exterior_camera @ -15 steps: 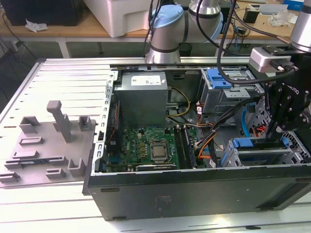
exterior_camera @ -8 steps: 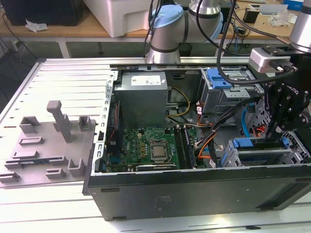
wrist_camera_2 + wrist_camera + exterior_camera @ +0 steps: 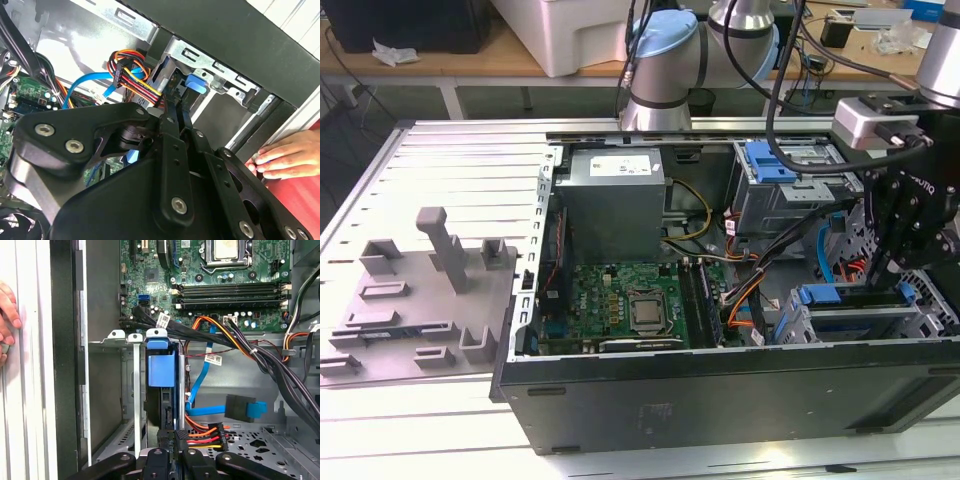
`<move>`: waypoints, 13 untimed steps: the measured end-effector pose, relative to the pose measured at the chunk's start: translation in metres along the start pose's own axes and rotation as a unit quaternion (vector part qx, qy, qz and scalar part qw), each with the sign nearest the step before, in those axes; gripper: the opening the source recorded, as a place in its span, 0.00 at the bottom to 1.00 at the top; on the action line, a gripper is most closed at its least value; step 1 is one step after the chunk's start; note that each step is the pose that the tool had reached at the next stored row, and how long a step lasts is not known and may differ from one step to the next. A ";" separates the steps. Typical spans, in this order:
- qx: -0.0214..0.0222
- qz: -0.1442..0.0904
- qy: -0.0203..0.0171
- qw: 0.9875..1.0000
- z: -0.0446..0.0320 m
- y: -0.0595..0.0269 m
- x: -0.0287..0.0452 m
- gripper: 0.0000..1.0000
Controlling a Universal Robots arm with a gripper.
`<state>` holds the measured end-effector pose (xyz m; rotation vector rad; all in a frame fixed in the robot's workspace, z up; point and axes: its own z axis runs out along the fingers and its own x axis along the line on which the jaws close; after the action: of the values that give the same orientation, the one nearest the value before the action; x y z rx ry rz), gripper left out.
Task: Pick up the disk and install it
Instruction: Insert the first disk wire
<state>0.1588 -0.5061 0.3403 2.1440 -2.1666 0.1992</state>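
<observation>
one open computer case (image 3: 720, 400) lies on a slatted metal surface (image 3: 430, 160), filling the middle of the frame and the exterior view's right. inside it a green circuit board (image 3: 620, 305) sits low in the centre. a grey power supply (image 3: 615, 200) lies above the board, and a grey cage (image 3: 790, 195) with a wide blue latch sits toward the upper right. on the exterior view's left a grey plate (image 3: 410, 310) with raised blocks rests on the surface, just beside the case. the arm (image 3: 665, 60) comes in from the top of the frame. its black claw (image 3: 888, 270) reaches down into the case at the far right, over a metal bay (image 3: 800, 325) in the lower right corner. in the first wrist view the disk (image 3: 161, 370) stands on edge inside that bay (image 3: 134, 390), its blue bracket toward the camera and its dark body running between the bay's thin metal walls. the claw (image 3: 171, 439) has its fingers drawn close together, pinching the disk's narrow edge. just beside it runs a bundle of wires (image 3: 205, 440) in red, orange and yellow, and a blue cable (image 3: 200, 385) hangs near the bay. the circuit board (image 3: 225, 285) lies beyond. in the second wrist view the claw (image 3: 176, 107) points into the bay with the disk's blue tab (image 3: 195, 84) just past its tips, and the wires (image 3: 132, 70) and blue cable (image 3: 82, 82) sit close by. a person's hand (image 3: 285, 155) rests just outside the case wall, and its fingertips (image 3: 6, 315) also appear in the first wrist view.
</observation>
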 end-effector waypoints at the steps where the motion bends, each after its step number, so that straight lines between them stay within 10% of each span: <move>1: 0.000 0.000 0.000 1.000 0.0000 0.0000 0.0000 0.16; 13: 0.000 0.000 0.000 1.000 0.0024 -0.0004 -0.0005 0.16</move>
<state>0.1593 -0.5059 0.3379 2.1439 -2.1665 0.1994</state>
